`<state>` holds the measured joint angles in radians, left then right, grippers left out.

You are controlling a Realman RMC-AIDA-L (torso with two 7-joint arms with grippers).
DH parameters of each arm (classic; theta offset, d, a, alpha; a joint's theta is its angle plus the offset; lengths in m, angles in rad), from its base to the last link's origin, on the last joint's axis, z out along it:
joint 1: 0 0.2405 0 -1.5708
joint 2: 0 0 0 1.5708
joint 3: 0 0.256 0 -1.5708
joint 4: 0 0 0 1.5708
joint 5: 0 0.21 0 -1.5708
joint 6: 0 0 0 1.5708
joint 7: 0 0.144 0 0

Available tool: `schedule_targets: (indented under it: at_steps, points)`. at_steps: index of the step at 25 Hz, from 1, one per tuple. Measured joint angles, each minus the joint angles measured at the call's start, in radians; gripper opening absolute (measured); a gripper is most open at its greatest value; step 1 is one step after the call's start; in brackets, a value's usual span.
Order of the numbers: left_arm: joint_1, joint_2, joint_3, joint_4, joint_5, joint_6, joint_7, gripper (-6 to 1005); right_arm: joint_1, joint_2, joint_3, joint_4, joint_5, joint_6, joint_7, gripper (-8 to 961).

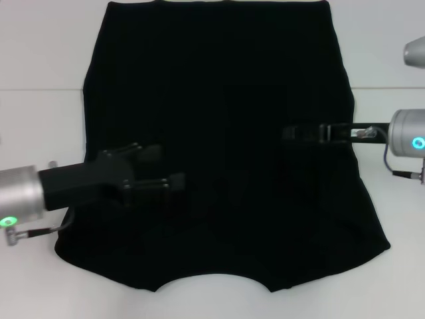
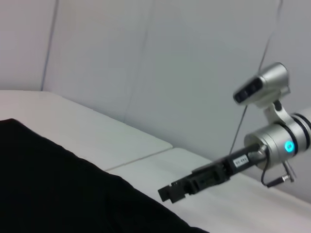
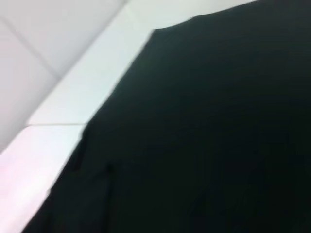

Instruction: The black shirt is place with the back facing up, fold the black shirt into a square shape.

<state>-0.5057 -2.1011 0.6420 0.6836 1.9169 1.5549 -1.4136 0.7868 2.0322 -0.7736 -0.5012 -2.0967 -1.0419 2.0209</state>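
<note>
Black shirt spread flat on the white table, left gripper over its left part with fingers spread apart, right gripper over its right part, grip state unclear

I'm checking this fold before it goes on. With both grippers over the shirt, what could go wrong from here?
1. The left gripper and right gripper sit at different heights over the black shirt, so a fold from these spots may come out skewed.
2. Both point inward toward each other; reaching further risks a collision.
3. Black grippers against black cloth make any grasp hard to verify.
</note>
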Motion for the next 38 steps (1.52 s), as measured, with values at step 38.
schedule_targets:
  at_steps: [38]
  points:
    - [0.153,-0.004,-0.306,0.078,0.366,-0.108,-0.039,904,0.053,0.052,-0.057,-0.024,0.017,-0.273,-0.266,679]
